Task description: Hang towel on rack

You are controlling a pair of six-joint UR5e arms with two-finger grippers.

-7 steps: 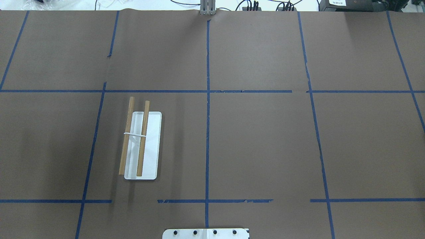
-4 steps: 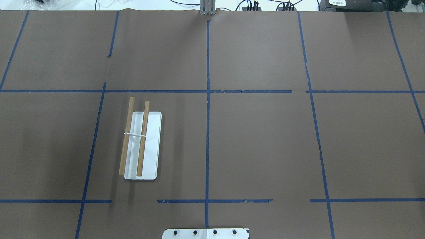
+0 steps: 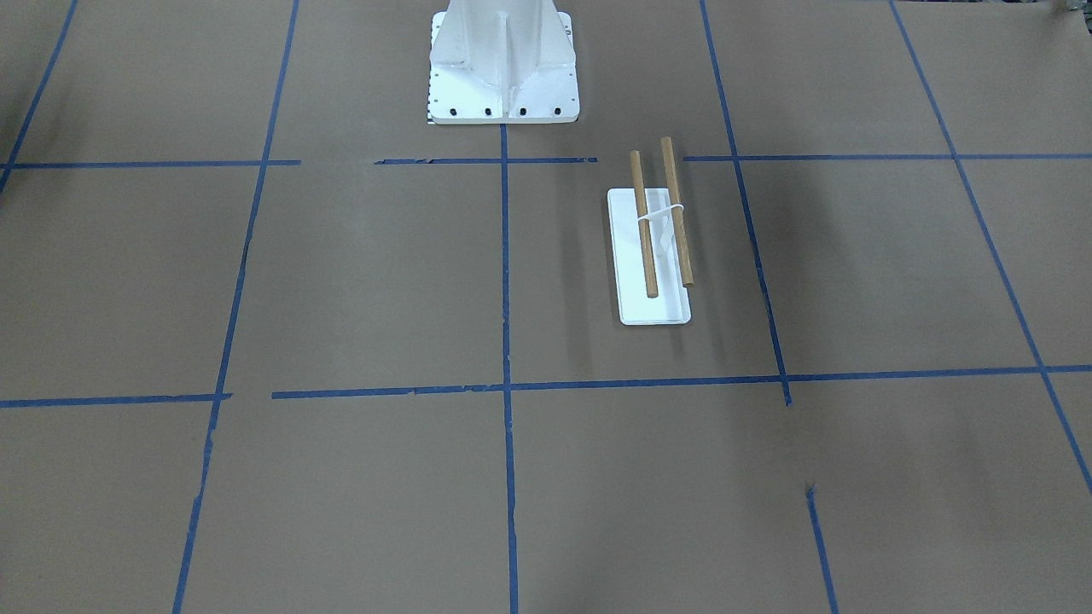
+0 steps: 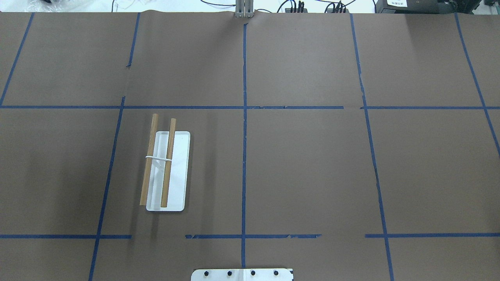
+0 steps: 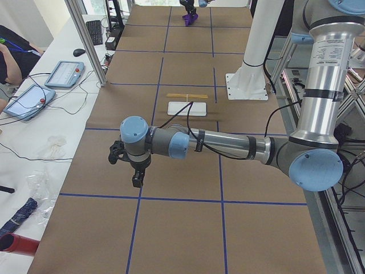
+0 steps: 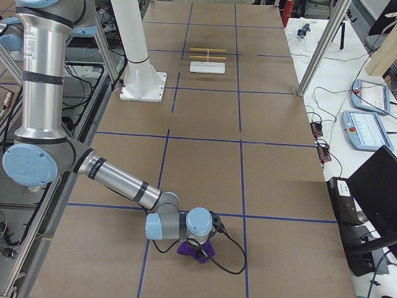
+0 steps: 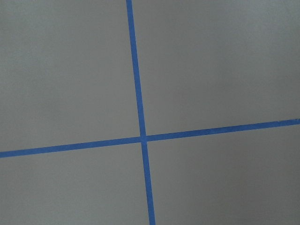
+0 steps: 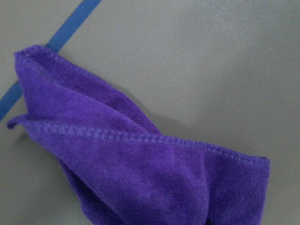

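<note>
Although the fingers' spread cannot be told on the right arm, the right gripper (image 6: 200,243) sits at the towel (image 8: 140,178), well apart from the rack (image 4: 168,164); pickup seems in hand, and next comes a long carry leftward.

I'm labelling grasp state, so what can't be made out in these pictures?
Right end effector: in the exterior right view its wrist hides the fingers, so a grip on the towel is unclear.
Left end effector: seen only in exterior left, too small to judge.
Neither shows in the overhead or front-facing views.
</note>
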